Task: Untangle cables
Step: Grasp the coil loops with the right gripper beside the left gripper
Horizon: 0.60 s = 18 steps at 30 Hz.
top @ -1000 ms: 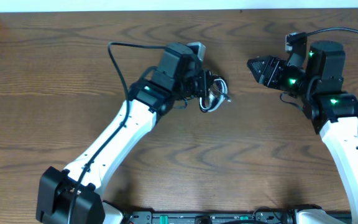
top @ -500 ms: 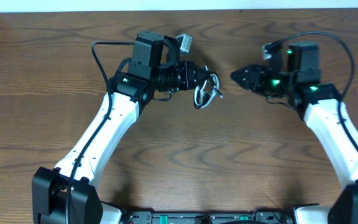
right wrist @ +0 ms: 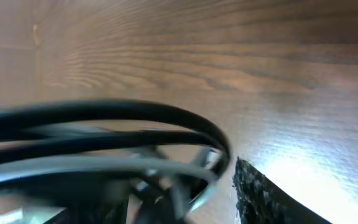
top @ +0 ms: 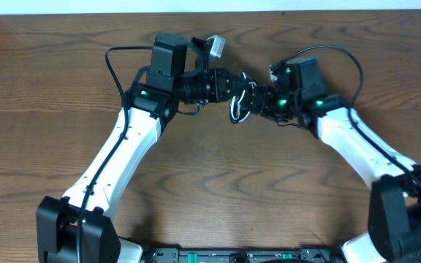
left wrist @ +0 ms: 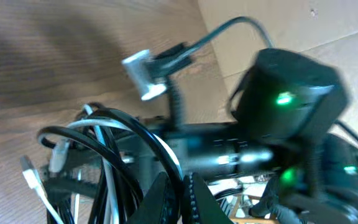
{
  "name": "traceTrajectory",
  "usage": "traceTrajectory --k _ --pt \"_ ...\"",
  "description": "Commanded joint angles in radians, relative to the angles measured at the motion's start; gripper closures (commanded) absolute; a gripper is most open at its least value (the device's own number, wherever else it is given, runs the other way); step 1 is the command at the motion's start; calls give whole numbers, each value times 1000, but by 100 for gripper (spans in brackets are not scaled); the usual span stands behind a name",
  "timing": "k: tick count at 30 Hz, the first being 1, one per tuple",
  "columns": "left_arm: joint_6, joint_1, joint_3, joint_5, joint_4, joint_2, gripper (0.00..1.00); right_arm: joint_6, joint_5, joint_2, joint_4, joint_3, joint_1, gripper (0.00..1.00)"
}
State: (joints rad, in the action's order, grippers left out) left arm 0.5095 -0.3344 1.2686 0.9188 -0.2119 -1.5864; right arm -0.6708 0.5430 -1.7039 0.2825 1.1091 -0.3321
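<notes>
Overhead looks straight down on the table (top: 50,109), both wrist views sit close against the cables (top: 240,109), shared by all.

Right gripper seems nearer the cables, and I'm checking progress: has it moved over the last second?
Yes. Overhead, the right gripper has moved left across the table, away from its right edge, to the cables that the left gripper holds.

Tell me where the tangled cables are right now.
In the overhead view the cables are at upper centre of the picture, gripped by the left end effector. The right end effector is close against them on their right side.
</notes>
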Motion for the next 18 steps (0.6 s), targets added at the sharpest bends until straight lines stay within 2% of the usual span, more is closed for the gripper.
traceTrajectory --k 1,5,9,15,18 --pt "43 6 10 39 27 6 92 -98 -57 -69 -50 -4 -32 50" --pt "46 12 10 39 55 6 93 -137 -146 -130 -22 -4 -30 50" --pt "46 49 10 40 85 11 93 -127 -244 -142 110 -4 -3 54" --pt "39 113 10 39 85 17 93 20 -282 -142 229 -4 39 56" --pt "1 118 10 38 52 17 93 82 -279 -142 262 -4 52 62"
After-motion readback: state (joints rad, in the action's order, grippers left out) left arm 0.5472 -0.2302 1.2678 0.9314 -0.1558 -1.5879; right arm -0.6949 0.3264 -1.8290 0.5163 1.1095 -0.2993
